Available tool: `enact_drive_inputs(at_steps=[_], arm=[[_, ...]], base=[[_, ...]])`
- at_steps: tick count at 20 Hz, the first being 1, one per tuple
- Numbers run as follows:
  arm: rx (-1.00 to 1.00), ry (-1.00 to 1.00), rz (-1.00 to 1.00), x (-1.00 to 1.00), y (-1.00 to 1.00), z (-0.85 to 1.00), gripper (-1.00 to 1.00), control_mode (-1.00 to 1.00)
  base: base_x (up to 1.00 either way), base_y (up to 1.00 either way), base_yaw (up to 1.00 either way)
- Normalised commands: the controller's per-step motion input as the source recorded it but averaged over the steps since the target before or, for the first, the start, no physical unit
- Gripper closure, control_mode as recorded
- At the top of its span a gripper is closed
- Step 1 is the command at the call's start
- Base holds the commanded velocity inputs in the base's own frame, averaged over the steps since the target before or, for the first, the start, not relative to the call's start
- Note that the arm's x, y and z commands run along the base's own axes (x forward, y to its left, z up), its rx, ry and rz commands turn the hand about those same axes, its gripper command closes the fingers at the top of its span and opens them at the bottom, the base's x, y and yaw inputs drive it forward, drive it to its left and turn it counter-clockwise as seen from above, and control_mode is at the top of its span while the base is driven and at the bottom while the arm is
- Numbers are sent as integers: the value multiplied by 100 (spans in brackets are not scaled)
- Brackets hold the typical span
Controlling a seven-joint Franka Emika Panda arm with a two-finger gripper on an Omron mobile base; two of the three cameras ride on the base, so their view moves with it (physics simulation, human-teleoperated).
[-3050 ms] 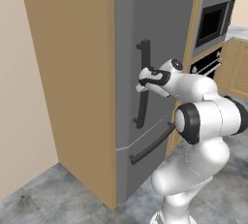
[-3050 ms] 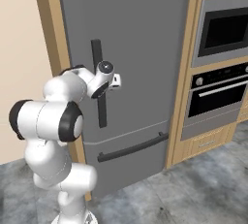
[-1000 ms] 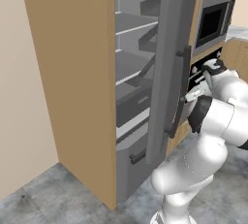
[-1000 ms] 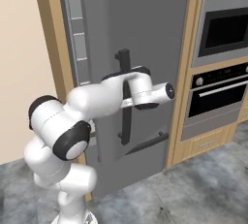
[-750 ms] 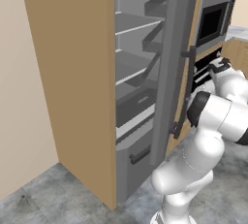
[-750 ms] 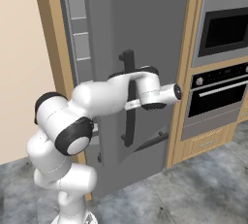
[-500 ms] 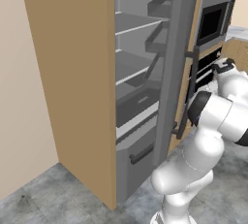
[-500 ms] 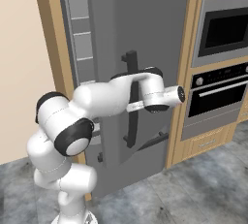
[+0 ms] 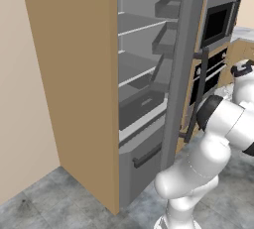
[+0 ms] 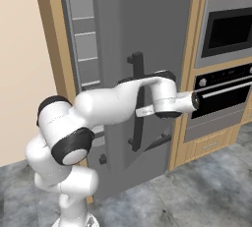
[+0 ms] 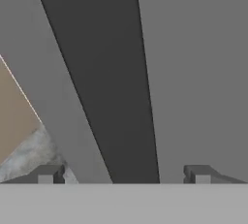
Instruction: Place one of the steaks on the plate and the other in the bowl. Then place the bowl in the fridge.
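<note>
From the left base view, the fridge (image 9: pixel 149 99) stands with its door (image 9: pixel 181 69) swung well out, so the grey inside is in plain sight: flat shelves (image 9: pixel 141 25) stacked one above another, a drawer (image 9: pixel 141 106) lower down, and racks on the inner face of the door. A tan side panel (image 9: pixel 74 74) clads the unit on the left. The door's long dark handle (image 9: pixel 197 94) runs down its outer face, and just behind it is the black-glass oven (image 9: pixel 218 22) set in wooden cabinetry. The white arm (image 9: pixel 208 158) rises at the lower right and bends up past the door's edge.

From the right base view, the outer face of the grey door (image 10: pixel 147 64) fills the middle, with the vertical handle (image 10: pixel 138 103) on it. The arm's forearm (image 10: pixel 118 103) reaches across in front of that handle, and its wrist lies over the door's right edge, next to the oven (image 10: pixel 229 24) and its lower panel (image 10: pixel 221 93).

In the hand view, the tool (image 11: pixel 123 174) has its two fingertips (image 11: pixel 46 174) set wide apart at the bottom, with nothing gripped between them. The dark bar of the handle (image 11: pixel 111 87) runs slantwise between them against the grey door, apart from both tips. A patch of tan panel and grey floor (image 11: pixel 24 155) shows at the left.
</note>
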Motion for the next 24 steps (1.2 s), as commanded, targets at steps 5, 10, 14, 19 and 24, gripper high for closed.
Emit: enact_drive_inputs(at_steps=[5, 10, 14, 19, 24], arm=[[-4, -1, -2, -66, -12, 17, -100, -100], [-22, -11, -4, -100, 40, 52, -100, -100], [-49, -4, 1, -100, 100, 44, -100, -100], [-20, 0, -43, -84, 47, 12, -100, -100], [0, 1, -81, 15, 25, 0, -100, -100]], base=[[0, 0, 0], [0, 0, 0], [0, 0, 0], [0, 0, 0], [0, 0, 0]])
